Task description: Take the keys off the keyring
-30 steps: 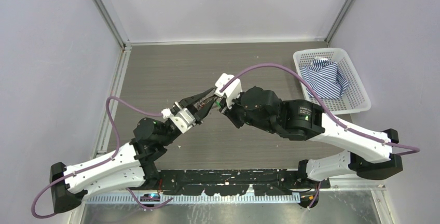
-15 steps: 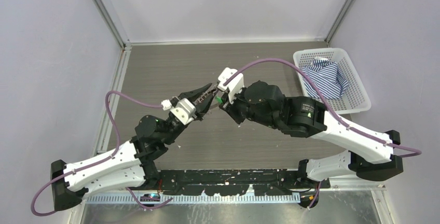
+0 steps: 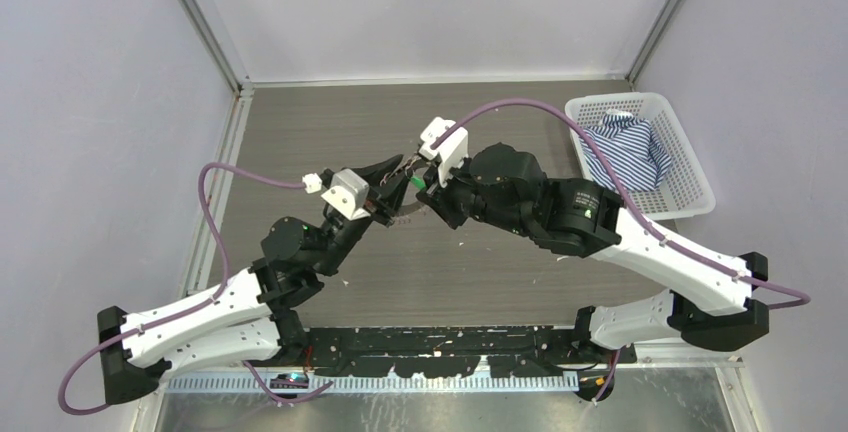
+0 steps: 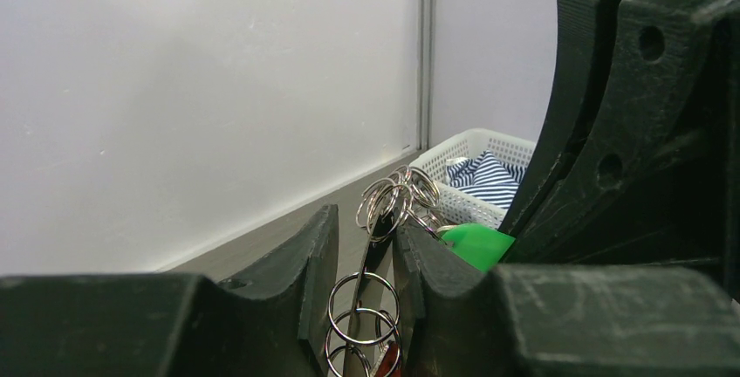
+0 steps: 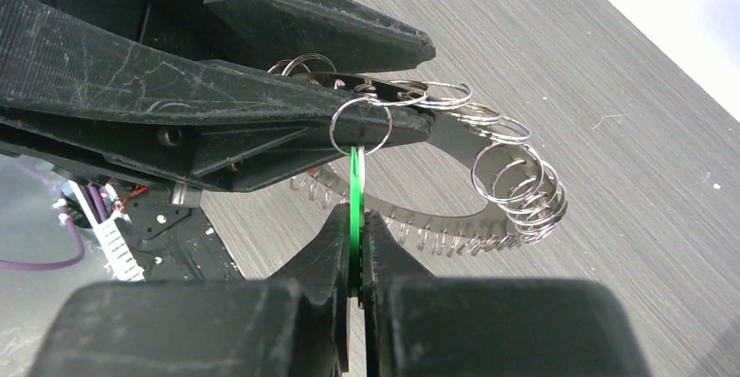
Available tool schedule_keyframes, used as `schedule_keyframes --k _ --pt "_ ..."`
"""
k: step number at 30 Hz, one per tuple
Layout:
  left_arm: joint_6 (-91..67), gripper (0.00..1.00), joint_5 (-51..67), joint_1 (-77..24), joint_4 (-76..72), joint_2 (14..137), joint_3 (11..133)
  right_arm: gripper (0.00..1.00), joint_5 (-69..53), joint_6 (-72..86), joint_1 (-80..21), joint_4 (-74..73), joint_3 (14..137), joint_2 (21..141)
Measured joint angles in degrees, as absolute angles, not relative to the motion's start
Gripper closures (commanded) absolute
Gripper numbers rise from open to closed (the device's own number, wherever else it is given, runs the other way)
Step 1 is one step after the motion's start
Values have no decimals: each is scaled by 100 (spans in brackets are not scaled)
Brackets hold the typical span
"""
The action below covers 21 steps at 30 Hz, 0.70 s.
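Note:
Both grippers meet above the middle of the table (image 3: 300,132). The keyring (image 5: 458,141) is a thin flat silvery band curved into a hoop, with several small silvery wire loops (image 5: 519,187) strung along it. My left gripper (image 4: 366,224) (image 3: 398,174) is shut on the keyring (image 4: 368,283), which runs edge-on between its fingers. Of the keys, I can make out only the green-headed one (image 5: 354,176) (image 4: 476,244) (image 3: 413,183). It hangs from a small loop on the band. My right gripper (image 5: 353,215) (image 3: 420,184) is shut on its flat green head.
A white plastic basket (image 3: 700,192) holding a blue-striped shirt (image 3: 625,152) stands at the table's right edge. Walls close off the back and both sides. Purple cables arch over both arms.
Both grippers have moved together toward the back of the table, carrying the keyring and the green key. The left wrist has turned. Neither grip has changed.

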<state>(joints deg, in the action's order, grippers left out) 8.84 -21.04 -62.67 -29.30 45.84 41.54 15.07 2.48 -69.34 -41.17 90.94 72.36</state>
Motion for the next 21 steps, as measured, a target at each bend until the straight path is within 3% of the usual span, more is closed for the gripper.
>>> schedule_keyframes --k 21 --pt "941 99 -2060 -6213 -4482 4694 3389 99 294 685 -5975 -4049 9124 7242"
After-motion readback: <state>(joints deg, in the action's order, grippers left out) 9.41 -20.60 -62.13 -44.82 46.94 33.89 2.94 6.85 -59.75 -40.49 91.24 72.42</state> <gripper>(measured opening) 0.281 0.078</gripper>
